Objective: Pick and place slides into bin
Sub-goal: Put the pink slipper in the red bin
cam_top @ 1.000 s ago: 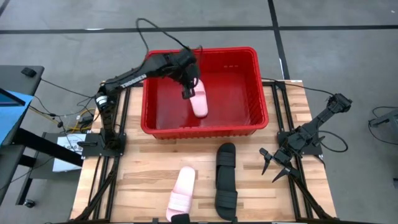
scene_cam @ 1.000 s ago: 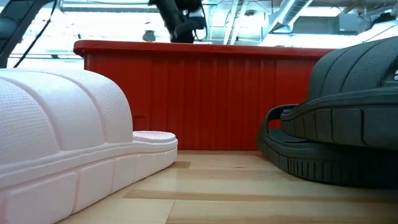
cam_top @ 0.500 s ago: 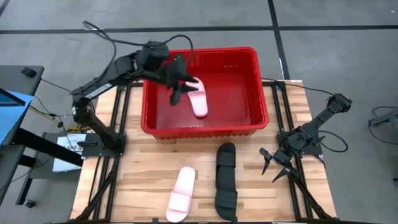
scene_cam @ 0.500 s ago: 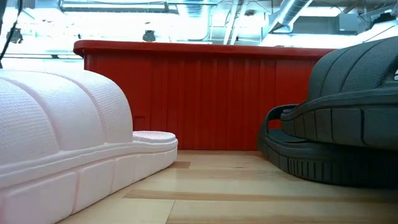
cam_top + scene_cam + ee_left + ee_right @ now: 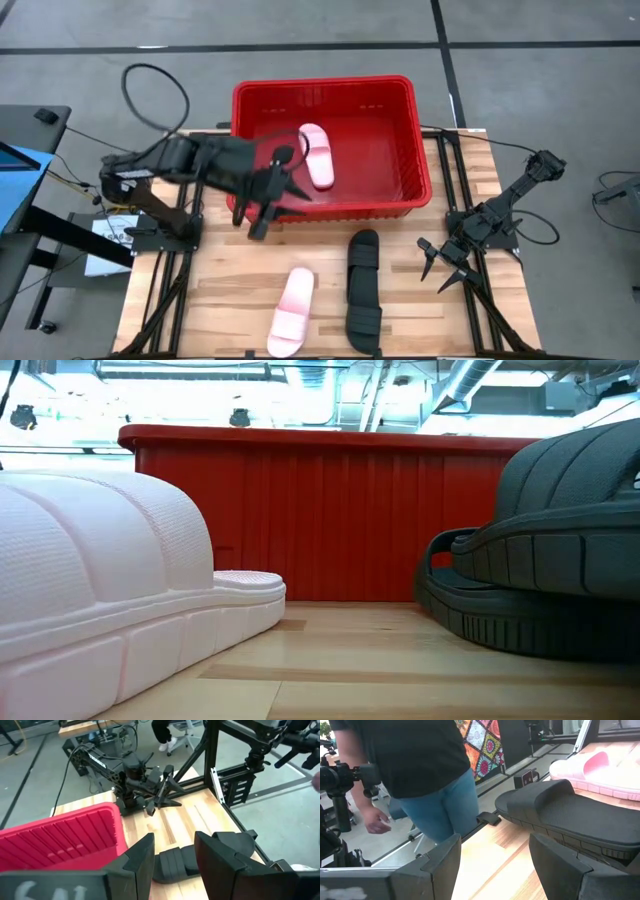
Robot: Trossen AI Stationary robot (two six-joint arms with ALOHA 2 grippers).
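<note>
The red bin (image 5: pixel 405 150) stands at the table's far middle, and one pale pink slide (image 5: pixel 316 155) lies flat on its floor. On the table in front of it lie a second pink slide (image 5: pixel 290 312) and two black slides (image 5: pixel 363 290), one partly on top of the other. My left gripper (image 5: pixel 272 205) hangs open and empty above the bin's near left corner; its wrist view looks past the fingers (image 5: pixel 172 862) at a black slide (image 5: pixel 172 865). My right gripper (image 5: pixel 436 275) waits open at the table's right edge, near the black slides (image 5: pixel 570 815).
The right arm's base (image 5: pixel 490 225) stands at the right edge, the left arm's stand (image 5: pixel 160 225) at the left. A person (image 5: pixel 425 765) stands beyond the table. Bare wood (image 5: pixel 230 280) lies between the bin and the near pink slide.
My left gripper has risen out of the bin from above the pink slide and swung toward the table's left and near edges, turning as it went; it now hangs over the bin's near left corner. The pink slide stays lying in the bin.
</note>
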